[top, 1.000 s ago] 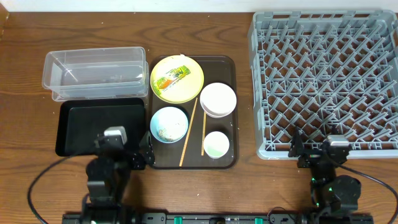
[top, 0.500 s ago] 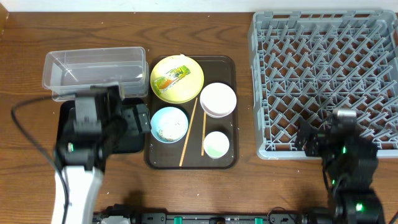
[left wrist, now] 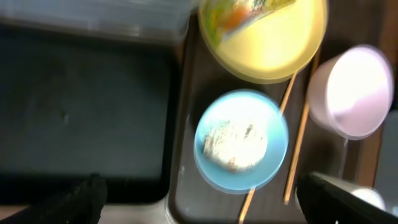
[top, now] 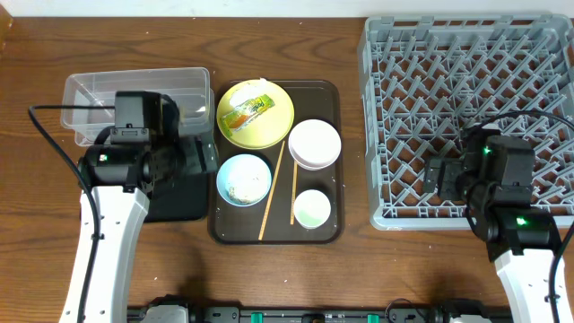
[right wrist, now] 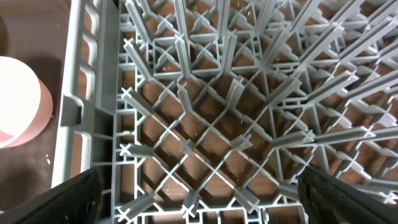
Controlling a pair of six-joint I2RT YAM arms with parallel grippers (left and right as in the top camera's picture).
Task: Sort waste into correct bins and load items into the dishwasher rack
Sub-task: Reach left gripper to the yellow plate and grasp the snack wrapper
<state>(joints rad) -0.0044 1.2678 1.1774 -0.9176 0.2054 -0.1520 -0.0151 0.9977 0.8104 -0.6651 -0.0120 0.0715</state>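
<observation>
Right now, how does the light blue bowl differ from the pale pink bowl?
The light blue bowl holds white food grains; the pale pink bowl looks empty. The blue bowl sits on the left of the brown serving tray, the pink bowl on its right. Both stand upright, chopsticks between them.

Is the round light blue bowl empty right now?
No, the light blue bowl holds a clump of white rice-like food grains.

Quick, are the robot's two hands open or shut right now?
Left end effector: open, holding nothing.
Right end effector: open, holding nothing.
</observation>
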